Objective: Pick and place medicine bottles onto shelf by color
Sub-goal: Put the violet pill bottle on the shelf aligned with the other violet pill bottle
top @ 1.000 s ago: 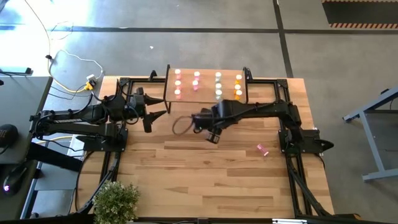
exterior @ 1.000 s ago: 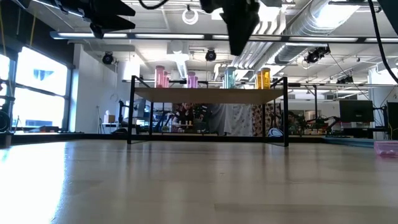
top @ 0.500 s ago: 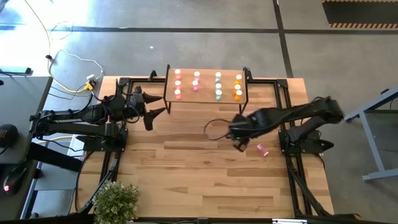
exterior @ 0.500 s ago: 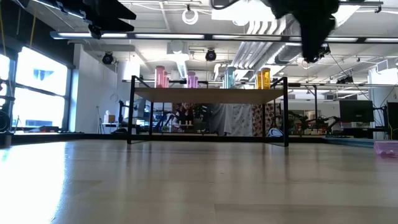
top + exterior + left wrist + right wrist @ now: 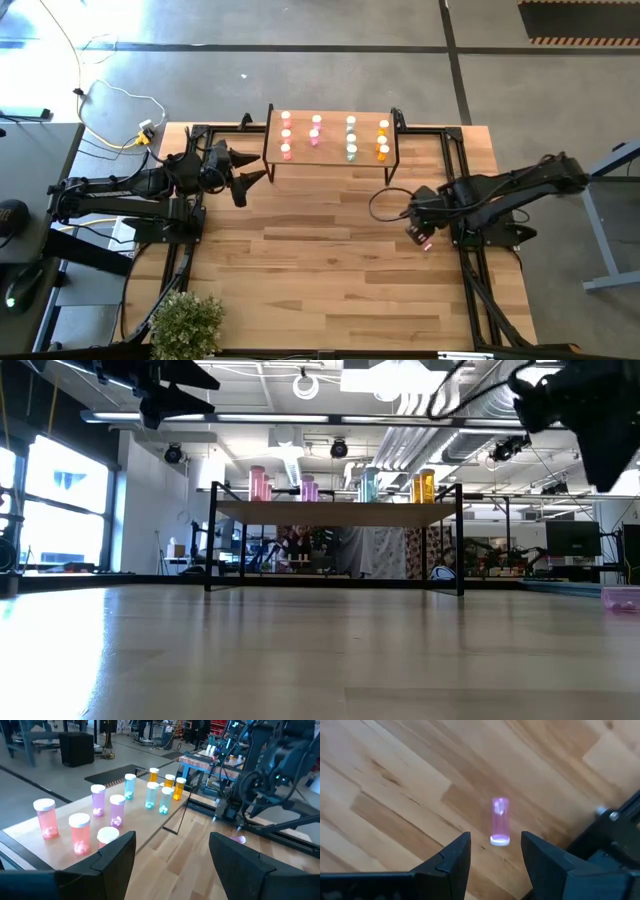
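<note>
Here the right gripper [image 5: 420,235] hangs directly over a pink medicine bottle [image 5: 500,820] that lies on its side on the wooden table [image 5: 330,270], near the right arm's base; its two fingers [image 5: 447,860] are parted on either side of the bottle without touching it. The left gripper [image 5: 255,180] waits with its jaws spread wide and nothing in them, just beside the shelf [image 5: 330,160], where pink, teal and orange bottles [image 5: 150,795] stand upright in rows.
</note>
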